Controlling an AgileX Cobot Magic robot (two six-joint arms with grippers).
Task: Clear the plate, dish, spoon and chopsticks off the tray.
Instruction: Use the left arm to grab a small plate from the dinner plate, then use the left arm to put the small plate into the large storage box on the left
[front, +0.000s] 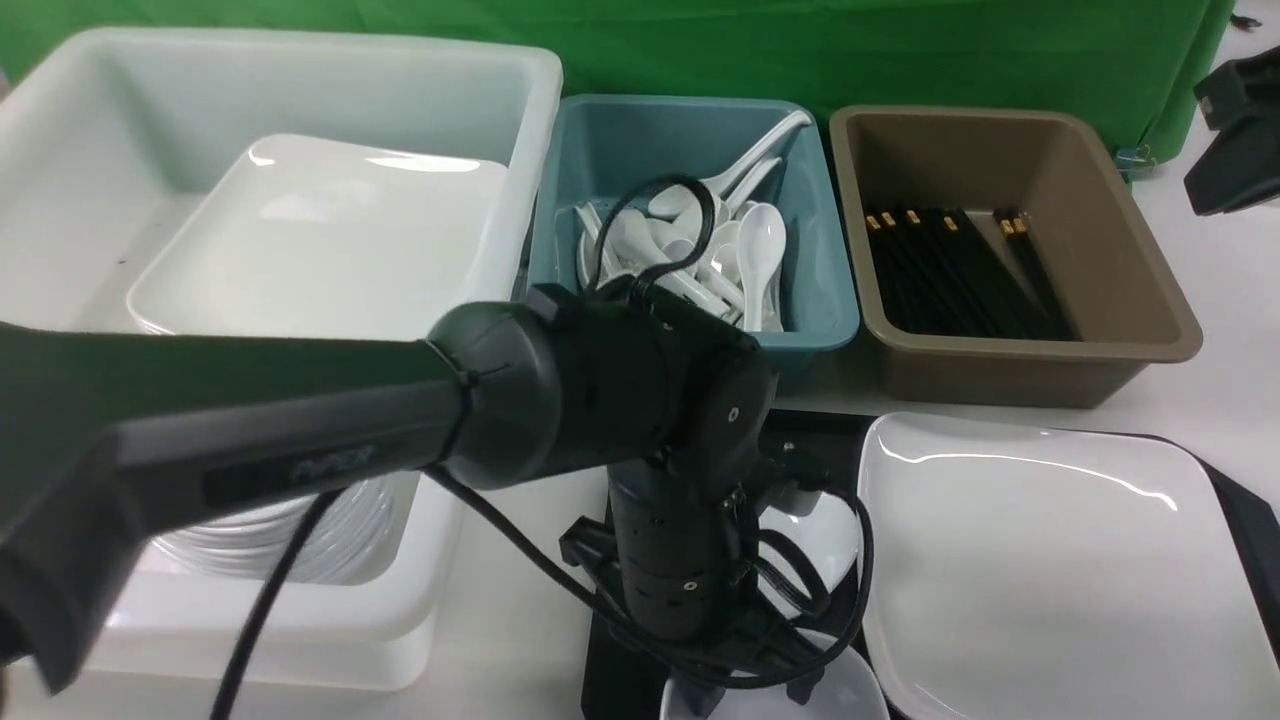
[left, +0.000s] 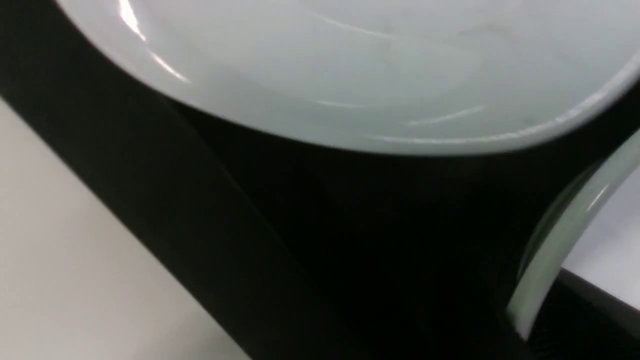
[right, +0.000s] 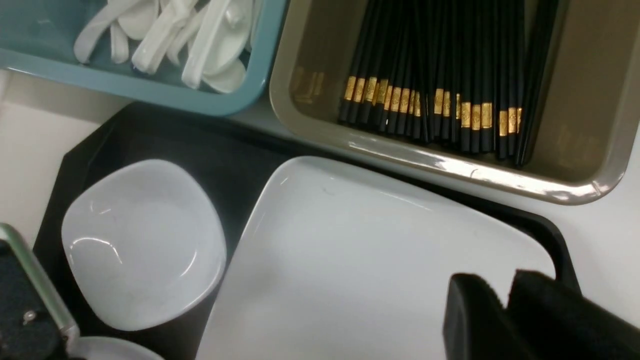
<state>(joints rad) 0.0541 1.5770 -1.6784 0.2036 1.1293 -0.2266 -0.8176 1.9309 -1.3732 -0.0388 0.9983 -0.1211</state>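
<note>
The large white plate (front: 1050, 570) lies on the right of the black tray (front: 1245, 530); it also shows in the right wrist view (right: 360, 260). Two small white dishes sit on the tray's left part, one farther (right: 142, 245) and one at the near edge (front: 790, 700). My left arm (front: 690, 560) reaches down over the near dish. Its jaws are lost in the dark, close to a white dish rim (left: 565, 235). My right gripper (right: 507, 292) is slightly open and empty above the plate's corner. No spoon or chopsticks show on the tray.
Behind the tray stand a teal tub (front: 820, 300) of white spoons and a brown tub (front: 1130, 290) of black chopsticks. A big white tub (front: 520, 130) at the left holds large plates and, nearer, stacked bowls.
</note>
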